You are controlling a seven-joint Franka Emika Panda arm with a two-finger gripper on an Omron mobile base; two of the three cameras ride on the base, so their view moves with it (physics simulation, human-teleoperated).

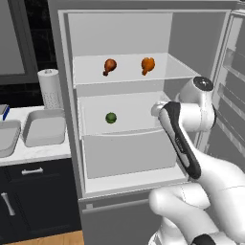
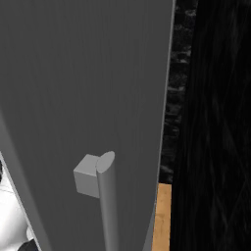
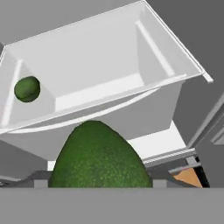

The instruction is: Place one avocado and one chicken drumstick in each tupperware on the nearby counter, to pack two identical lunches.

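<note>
Your robot arm (image 1: 191, 143) reaches up from the lower right of the left base view into an open fridge (image 1: 143, 28). The hand view looks along the gripper, and a large dark-green avocado (image 3: 100, 157) sits right up against the camera at the bottom of that view, where the fingertips would be. It appears to be clamped in the gripper, though the fingers themselves are hidden behind it.

A second avocado (image 1: 111, 117) rests on the middle fridge shelf (image 1: 134, 125), toward its left side. On the shelf above it lie two orange-brown chicken drumsticks (image 1: 109, 66), side by side but apart, the other drumstick (image 1: 148, 65) to the right.

To the left of the fridge, the white marble tabletop (image 1: 43, 152) carries two shallow light-grey tupperware containers. One container (image 1: 44, 128) sits just beside the fridge wall, and the other container (image 1: 8, 138) lies left of it, cut off by the picture edge. A paper towel roll (image 1: 50, 88) stands upright behind them.

In the right base view, you see the grey fridge door (image 2: 83, 88) close up, with its handle (image 2: 108, 201).
</note>
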